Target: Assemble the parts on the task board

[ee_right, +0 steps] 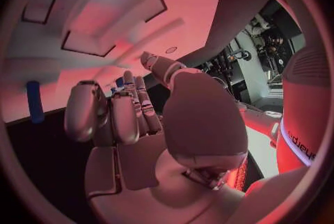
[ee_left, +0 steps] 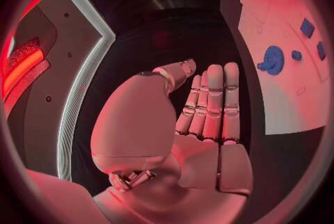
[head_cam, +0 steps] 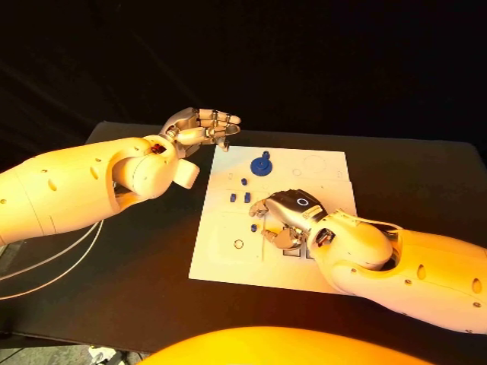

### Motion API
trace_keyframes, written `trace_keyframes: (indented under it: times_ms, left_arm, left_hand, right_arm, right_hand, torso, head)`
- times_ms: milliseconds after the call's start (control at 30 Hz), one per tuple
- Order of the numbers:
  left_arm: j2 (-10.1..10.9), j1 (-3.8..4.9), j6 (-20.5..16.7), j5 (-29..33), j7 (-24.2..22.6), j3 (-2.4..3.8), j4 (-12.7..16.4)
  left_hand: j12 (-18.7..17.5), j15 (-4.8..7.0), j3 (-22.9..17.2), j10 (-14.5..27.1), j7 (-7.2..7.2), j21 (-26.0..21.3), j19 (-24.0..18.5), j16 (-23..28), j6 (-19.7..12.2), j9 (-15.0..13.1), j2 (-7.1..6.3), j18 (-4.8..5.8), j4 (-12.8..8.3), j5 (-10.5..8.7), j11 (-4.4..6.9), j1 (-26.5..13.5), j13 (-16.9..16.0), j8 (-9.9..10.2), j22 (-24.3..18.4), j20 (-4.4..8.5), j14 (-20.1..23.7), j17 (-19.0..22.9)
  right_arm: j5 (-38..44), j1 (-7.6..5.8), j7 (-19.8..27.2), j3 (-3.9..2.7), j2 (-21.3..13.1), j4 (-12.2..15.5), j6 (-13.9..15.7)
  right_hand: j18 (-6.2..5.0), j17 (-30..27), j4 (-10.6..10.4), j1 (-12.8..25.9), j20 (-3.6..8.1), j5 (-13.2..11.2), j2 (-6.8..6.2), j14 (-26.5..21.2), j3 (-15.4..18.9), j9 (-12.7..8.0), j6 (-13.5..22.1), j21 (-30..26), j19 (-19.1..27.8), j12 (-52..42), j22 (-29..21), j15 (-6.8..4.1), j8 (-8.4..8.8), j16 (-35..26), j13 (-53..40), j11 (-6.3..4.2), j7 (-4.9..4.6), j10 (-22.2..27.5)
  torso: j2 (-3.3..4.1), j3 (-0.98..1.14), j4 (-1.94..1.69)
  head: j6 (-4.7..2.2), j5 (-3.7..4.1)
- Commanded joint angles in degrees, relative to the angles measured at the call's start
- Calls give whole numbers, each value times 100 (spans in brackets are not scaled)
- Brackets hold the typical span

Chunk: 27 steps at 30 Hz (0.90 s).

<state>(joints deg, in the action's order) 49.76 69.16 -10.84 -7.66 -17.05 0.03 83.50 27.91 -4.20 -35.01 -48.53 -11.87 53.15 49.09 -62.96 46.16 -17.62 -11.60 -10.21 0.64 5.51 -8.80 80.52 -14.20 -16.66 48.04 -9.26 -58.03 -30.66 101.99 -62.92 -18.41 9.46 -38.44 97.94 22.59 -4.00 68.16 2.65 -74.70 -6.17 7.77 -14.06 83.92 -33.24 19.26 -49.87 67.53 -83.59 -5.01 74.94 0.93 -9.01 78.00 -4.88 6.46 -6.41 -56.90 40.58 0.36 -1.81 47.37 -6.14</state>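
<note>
You are barely starting: your right hand (head_cam: 288, 217) is hovering empty, fingers curled, over the board (head_cam: 310, 171), left hand (head_cam: 205, 125) empty beside it, gear (head_cam: 262, 165) and pegs (head_cam: 233, 197) lying loose.

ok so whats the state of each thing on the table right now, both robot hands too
left robot hand: off the board's far left corner, fingers straight and together, holding nothing
right robot hand: over the middle of the board, fingers curled down; a grip cannot be made out
task board: flat on the black table
blue gear: lying on the board's far part, untouched
small blue pieces: on the board, left of the right robot hand
</note>
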Motion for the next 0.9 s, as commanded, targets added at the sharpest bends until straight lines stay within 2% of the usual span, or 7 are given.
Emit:
trace_keyframes:
  times_ms: [33,333,400,467,533,700,900]
  left_arm:
    - [4,3,108,25,8,4,-2]
    - [57,3,101,22,-28,3,21]
    - [71,3,101,17,-40,3,23]
    - [75,3,103,14,-54,2,18]
    - [78,3,108,12,-64,2,16]
    - [79,3,128,9,-75,-1,11]
    - [76,3,138,9,-74,-3,7]
  left_hand:
    - [35,-12,34,49,-81,-42,4,23,-42,5,16,-34,1,26,-6,-25,10,-20,-8,-39,37,7]
    - [37,-13,33,53,-81,-43,5,22,-45,6,18,-35,-1,26,-6,-22,10,-21,-9,-40,38,8]
    - [40,-13,34,53,-81,-44,5,21,-45,5,18,-35,-1,25,-6,-21,9,-23,-10,-40,38,8]
    - [46,-13,32,51,-79,-45,6,20,-43,4,21,-35,-5,27,-4,-14,8,-28,-11,-40,40,8]
    - [55,-12,32,49,-77,-47,7,19,-40,3,22,-36,-10,28,-3,-6,6,-35,-12,-41,41,9]
    - [58,-12,33,48,-77,-47,8,18,-40,3,22,-36,-10,27,-3,-5,6,-37,-12,-41,41,9]
    - [58,-12,33,48,-77,-47,8,18,-40,3,22,-36,-10,27,-3,-5,6,-37,-12,-41,41,9]
  right_arm:
    - [-40,-17,73,-7,-158,144,219]
    - [-806,-388,128,-83,-987,501,203]
    - [-993,-517,174,-90,-1150,488,83]
    - [-1116,-613,215,-96,-1299,483,-18]
    - [-1202,-693,260,-101,-1422,467,-116]
    - [-1270,-787,313,-107,-1552,350,-304]
    - [-1204,-814,312,-106,-1518,164,-594]
  right_hand:
    - [-52,0,-4,-78,-43,24,12,141,53,15,-10,-13,-2,-62,304,25,5,-16,7,-5,-8,26]
    - [-8,5,-134,127,32,18,-41,165,-32,76,-366,190,-118,-466,404,-53,-130,9,13,-109,-151,-325]
    - [-22,61,-247,188,24,33,-68,184,411,40,-167,71,-90,-421,342,-41,-16,54,68,-83,-93,-51]
    - [-47,-39,-523,-335,-24,68,300,150,2005,21,37,-80,-59,-583,268,14,93,22,80,-17,-66,303]
    - [-42,-39,-872,-609,-42,74,313,149,2483,12,127,-83,-66,-694,272,26,140,35,92,-7,51,441]
    - [-45,-16,-1669,-1173,-53,110,199,152,2908,26,212,-102,-74,-894,274,43,174,80,101,11,104,637]
    - [-29,76,-1907,-1396,-49,111,200,179,2917,49,189,-14,-108,-984,324,39,155,146,97,4,106,651]
  torso:
    - [6,0,9]
    - [-3,-7,3]
    - [-8,-14,12]
    - [-8,-15,13]
    - [-13,-16,14]
    - [-7,-6,3]
    - [-5,-18,3]
  head:
    - [-23,36]
    - [-128,250]
    - [-151,292]
    - [-166,305]
    - [-181,314]
    - [-194,334]
    - [-192,328]
